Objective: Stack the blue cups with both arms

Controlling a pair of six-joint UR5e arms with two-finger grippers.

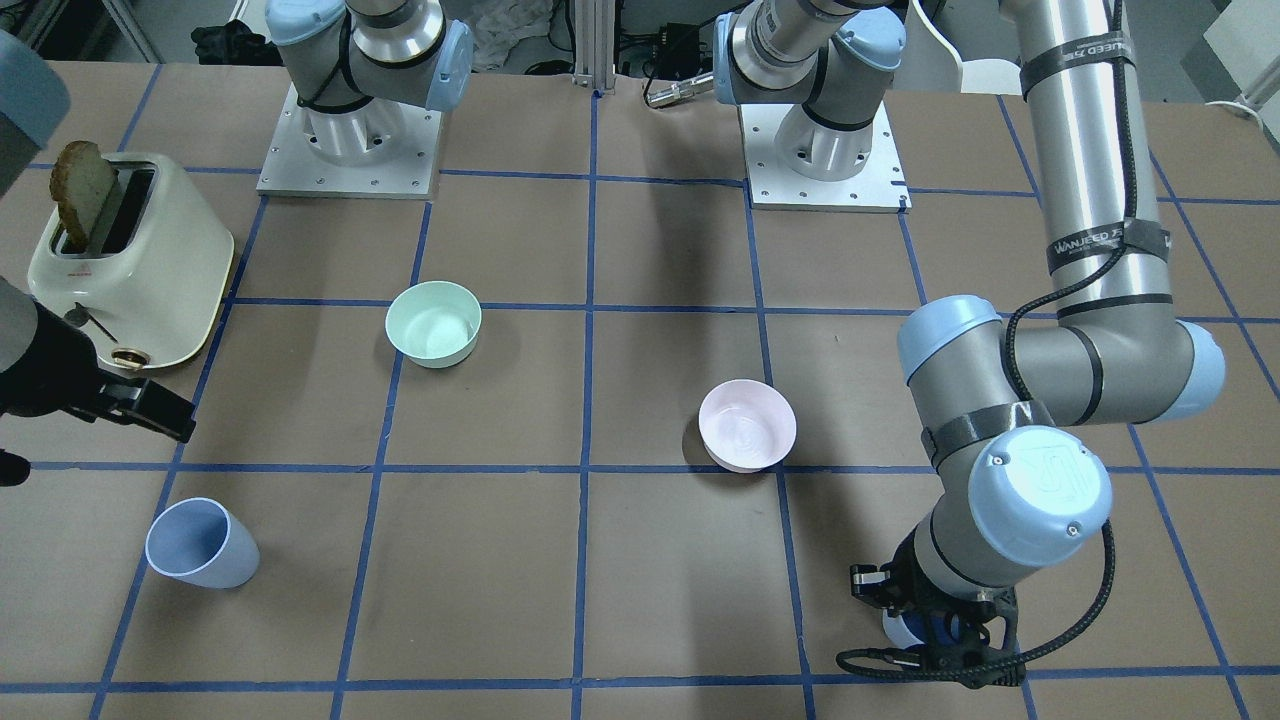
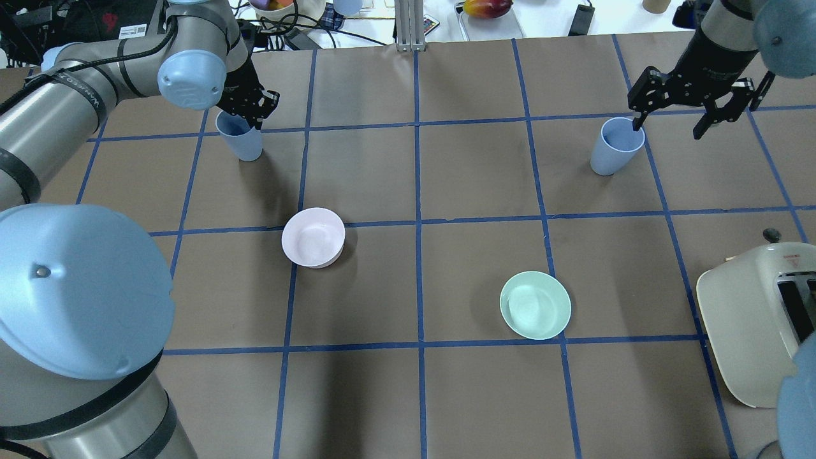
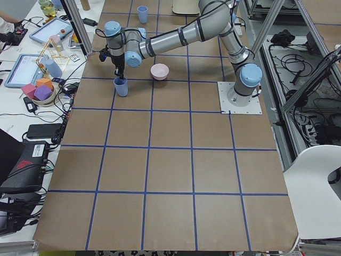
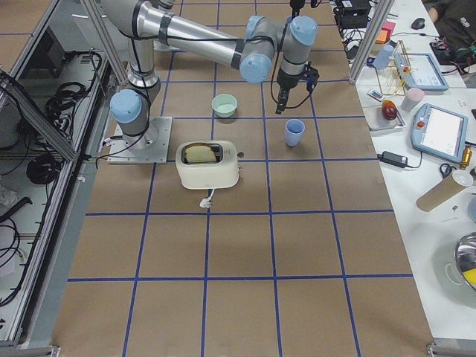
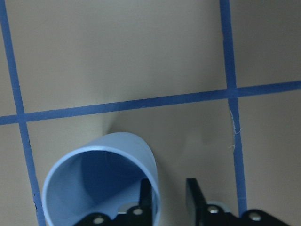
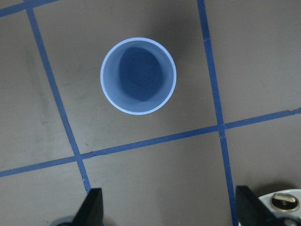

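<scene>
1. Arms. The left arm [image 2: 57, 108] and the right arm [image 4: 201, 41] are smooth silver-grey tubes with rounded light-blue joint caps. Each stands on a square white base plate [image 1: 350, 150].

2. Toaster. The toaster [image 1: 150, 270] has a glossy cream shell with rounded corners. A brown slice of bread [image 1: 82, 195] stands in one slot.

3. Bowls. The mint-green bowl [image 2: 535, 305] and the pale pink bowl [image 2: 313, 236] are round, smooth and upright. They sit well apart near the table's middle.

4. Cups. Both are tapered, handleless, matte plastic with pale rims, and both stand upright on the operators' side of the table. The left blue cup [image 2: 241, 139] is under the left gripper [image 5: 169, 186]. The right blue cup [image 2: 615, 150] stands inside a grid square near a tape crossing.

5. Grippers. The left gripper's black fingers [image 5: 193, 193] straddle the cup wall, one inside and one outside. A gap shows at the outer finger. The right gripper [image 6: 169, 193] hangs above and just beside its cup, fingers spread wide and holding nothing.

6. Surface. The table [image 2: 478, 172] has a matte brown covering divided into squares by blue tape.

7. Room. Benches with tablets, cables and small items line the operators' side. Aluminium framing stands behind the robot.
</scene>
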